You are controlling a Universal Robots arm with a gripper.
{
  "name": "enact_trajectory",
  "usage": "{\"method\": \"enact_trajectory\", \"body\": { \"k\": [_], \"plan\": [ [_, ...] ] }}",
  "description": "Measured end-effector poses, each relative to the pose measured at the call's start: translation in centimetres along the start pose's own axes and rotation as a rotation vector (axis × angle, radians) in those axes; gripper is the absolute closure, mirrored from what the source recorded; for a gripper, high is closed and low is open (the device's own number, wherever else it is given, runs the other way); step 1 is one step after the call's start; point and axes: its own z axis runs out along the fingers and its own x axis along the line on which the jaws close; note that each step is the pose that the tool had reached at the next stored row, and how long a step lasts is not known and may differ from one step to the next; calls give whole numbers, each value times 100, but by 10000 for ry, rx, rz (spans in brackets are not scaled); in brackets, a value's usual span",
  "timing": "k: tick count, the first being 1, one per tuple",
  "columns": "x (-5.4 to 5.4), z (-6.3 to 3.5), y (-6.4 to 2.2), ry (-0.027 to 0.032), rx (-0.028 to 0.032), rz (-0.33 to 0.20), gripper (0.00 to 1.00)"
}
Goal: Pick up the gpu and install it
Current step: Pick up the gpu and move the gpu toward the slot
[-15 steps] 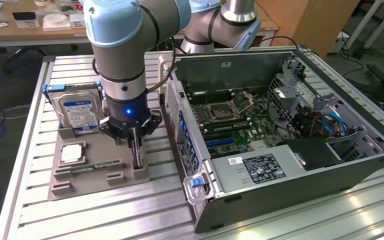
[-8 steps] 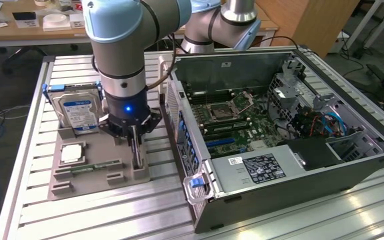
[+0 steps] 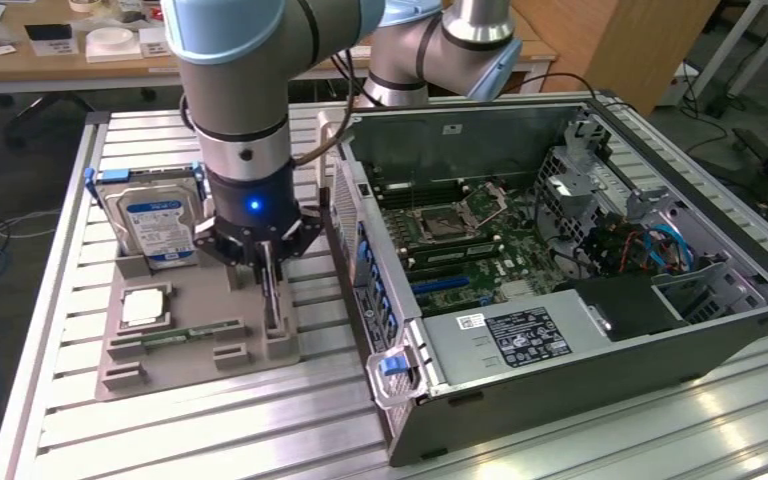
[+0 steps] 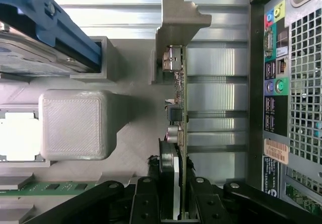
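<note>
- pincer (image 3: 268, 280) narrow, its black fingers closed on the thin green gpu card (image 3: 272, 305), which stands on edge in a slot of the grey printed plastic holder (image 3: 171, 365). the holder sits on the slatted metal tabletop (image 3: 224, 440), just beside the open black computer case (image 3: 704, 345).
- in the wrist view i see the hold is well away from the card's silver metal bracket (image 4: 178, 27), which sits against a grey post of the holder.
- risk, as i judge it: an off-centre hold could let the card tilt or bind in the slot. the bracket could also snag the post, or a swing could knock the case wall.
- squeezing the small parts on the board's face could also damage them.
- writing: i cannot read the print on the blue-and-white label of the silver hard drive (image 3: 155, 225), on the white sticker of the grey power supply (image 3: 524, 335), or on the barcode sticker (image 4: 275, 151) at the case's rear.
</note>
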Motion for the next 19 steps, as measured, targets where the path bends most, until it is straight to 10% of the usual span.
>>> {"method": "enact_trajectory", "body": {
  "k": [19],
  "plan": [
    [-5,-217,9,3,-127,3,72]
  ]
}}
